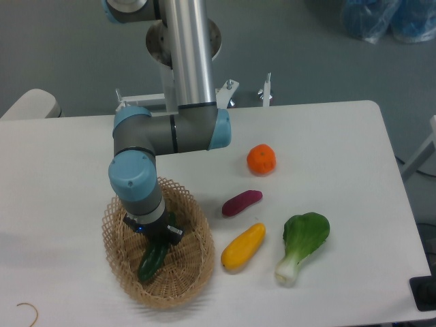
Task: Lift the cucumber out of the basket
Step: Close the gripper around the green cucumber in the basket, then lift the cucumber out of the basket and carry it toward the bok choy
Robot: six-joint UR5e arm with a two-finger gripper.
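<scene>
One cucumber (152,261) in basket (197,272): stiff, light, glossy skin likely slippery. Hand (162,240) over its upper end; closure unclear. Mid-length grip across width seems safest.

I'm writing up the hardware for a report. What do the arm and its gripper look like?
The arm has smooth, silver-grey metal tubes joined by rounded grey joints with light blue caps. The wrist joints repeat that grey and blue scheme. The gripper is small, black and blocky, with a faint blue glow just above it. No loose cables, labels or markings are visible along the arm.
</scene>
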